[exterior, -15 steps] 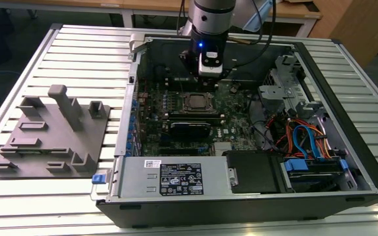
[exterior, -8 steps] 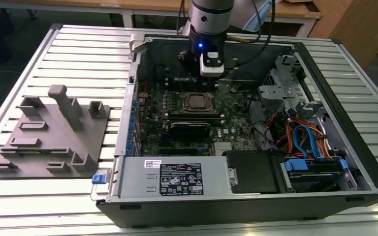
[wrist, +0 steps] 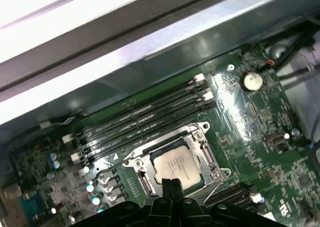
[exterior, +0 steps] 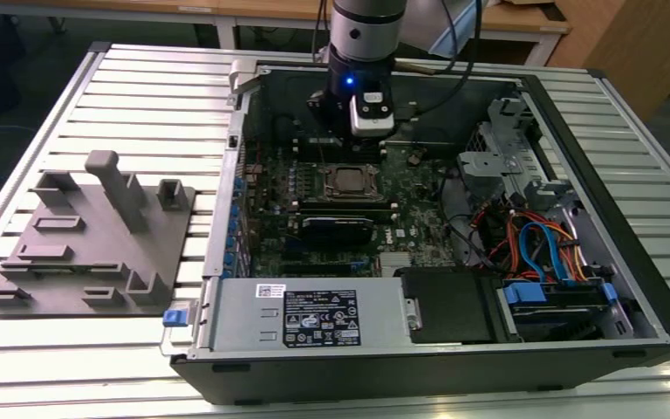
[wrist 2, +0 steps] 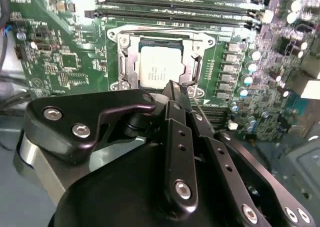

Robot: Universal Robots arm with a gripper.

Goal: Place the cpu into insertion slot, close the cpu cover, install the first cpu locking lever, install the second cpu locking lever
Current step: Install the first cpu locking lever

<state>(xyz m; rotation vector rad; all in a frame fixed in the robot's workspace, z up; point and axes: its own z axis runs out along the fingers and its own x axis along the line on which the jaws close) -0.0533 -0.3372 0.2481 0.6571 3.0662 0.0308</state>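
The cpu [wrist 2: 160, 67] lies flat in its socket on the green motherboard, its pale metal top showing through the window of the cpu cover [wrist 2: 125, 62], which lies down around it. One wire lever [wrist 2: 165, 35] runs along one side of the socket, and another [wrist 2: 196, 67] runs along the opposite side. My gripper [wrist 2: 171, 87] hangs just above the socket's edge, shut, with nothing seen between its fingers. The first wrist view has the cpu [wrist: 175, 166], the cover [wrist: 209, 154] and my gripper [wrist: 171, 185]. In the exterior view my gripper [exterior: 365, 138] is inside the case behind the socket [exterior: 351, 181].
Long black memory slots [wrist 2: 175, 9] lie beside the socket. The case's metal wall [wrist: 150, 52] stands close behind them. A power supply [exterior: 300, 314], a drive bay and coloured cables [exterior: 539, 244] fill the case's near and right parts. A grey fixture plate [exterior: 91, 236] sits at the exterior view's left.
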